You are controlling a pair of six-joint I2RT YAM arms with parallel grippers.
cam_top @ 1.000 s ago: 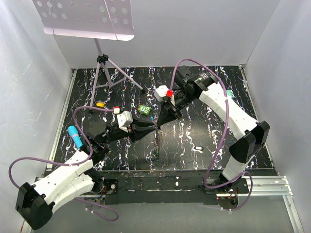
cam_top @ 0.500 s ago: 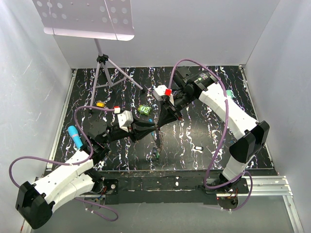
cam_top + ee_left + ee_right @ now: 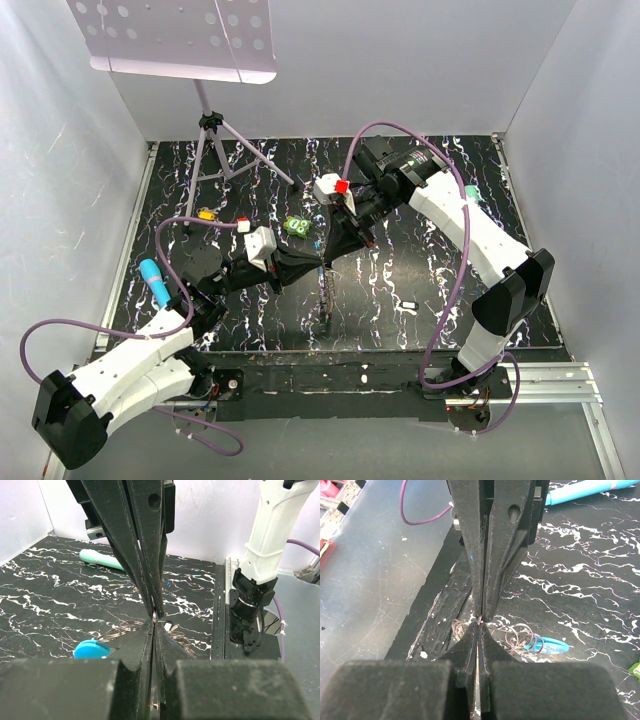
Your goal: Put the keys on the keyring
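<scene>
The keys cannot be picked out in any view. Under the fingers there is only a tangle of thin metal, partly covered by the black fingers, and the top view is too coarse for anything so small.

From above, the keyring (image 3: 326,292) shows as one thin grey strand. In the wrist views its lower part is a cluster of overlapping grey loops hanging above the black marbled desk (image 3: 420,250), with a bright blue clip (image 3: 92,649) just beside them. The strand's long axis runs from the middle of the desk toward the near edge. Its upper end is at the meeting fingertips and its lower end stops short of that edge. In the right wrist view the clip looks long and narrow and points away from the loops.

The right gripper (image 3: 479,625) is fully closed, with a glint of metal nipped at its tips, the top of the keyring. The left gripper (image 3: 154,624) is pressed closed as well, tip to tip against the right one. The fingers cover that spot, so I cannot tell whether the left one pinches the strand too.

A bright green lumpy object (image 3: 296,227) lies just beyond the grippers toward the far edge, and a blue marker (image 3: 152,278) lies by the left edge
</scene>
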